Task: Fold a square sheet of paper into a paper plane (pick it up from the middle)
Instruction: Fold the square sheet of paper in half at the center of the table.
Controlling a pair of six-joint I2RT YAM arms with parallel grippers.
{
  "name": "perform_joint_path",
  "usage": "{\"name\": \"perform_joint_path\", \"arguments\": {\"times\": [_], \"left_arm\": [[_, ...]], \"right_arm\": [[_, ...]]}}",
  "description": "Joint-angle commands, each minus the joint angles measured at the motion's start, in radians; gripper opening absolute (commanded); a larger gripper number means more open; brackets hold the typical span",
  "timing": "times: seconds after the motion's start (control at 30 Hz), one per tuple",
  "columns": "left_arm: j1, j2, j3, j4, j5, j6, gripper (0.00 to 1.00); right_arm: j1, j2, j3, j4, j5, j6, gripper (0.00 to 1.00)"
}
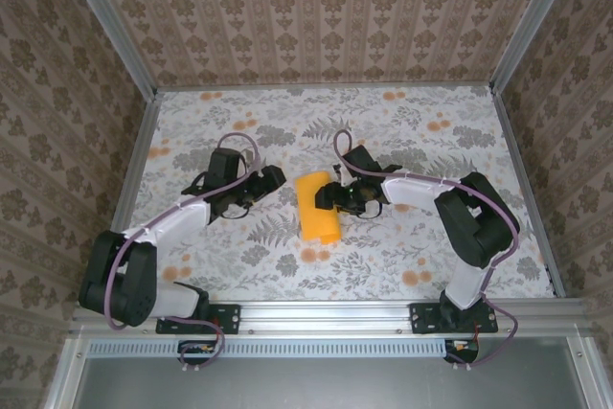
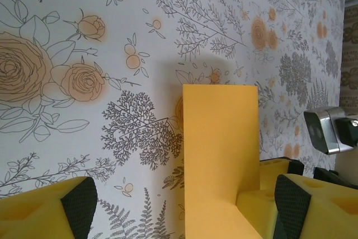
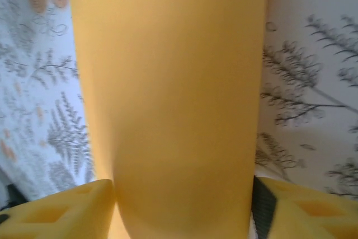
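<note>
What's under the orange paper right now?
The floral cloth shows around the square sheet of paper. What lies directly beneath the paper is covered.

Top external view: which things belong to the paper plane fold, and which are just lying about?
Job:
- thin orange-yellow sheet of paper, lying as a narrow strip
- left gripper, right gripper

Just there:
- floral table cloth
- patterned brown wallpaper walls
- aluminium frame rail

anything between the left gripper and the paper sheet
Nothing visible: only bare floral cloth lies between the left gripper and the orange-yellow paper. The right gripper sits at the paper's opposite edge.
</note>
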Motion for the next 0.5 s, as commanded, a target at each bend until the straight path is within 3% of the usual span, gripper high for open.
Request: {"name": "perform_joint_path", "arguments": {"times": [0.0, 0.2, 0.33, 0.47], "left_arm": [[-0.017, 0.014, -0.006, 0.045, 0.005, -0.015, 0.86], [-0.049, 0.028, -0.005, 0.07, -0.015, -0.017, 0.8], [-0.087, 0.047, -0.001, 0.097, -0.002, -0.026, 0.79], [-0.141, 0.108, 0.023, 0.171, 0.037, -0.072, 0.69]], "right_arm": [[-0.002, -0.015, 0.01, -0.093, 0.085, -0.071, 0.75], [-0.005, -0.043, 0.021, -0.155, 0.139, -0.125, 0.8], [-0.008, -0.025, 0.031, -0.178, 0.138, -0.147, 0.76], [-0.026, 0.001, 0.033, -0.183, 0.126, -0.128, 0.7]]}}
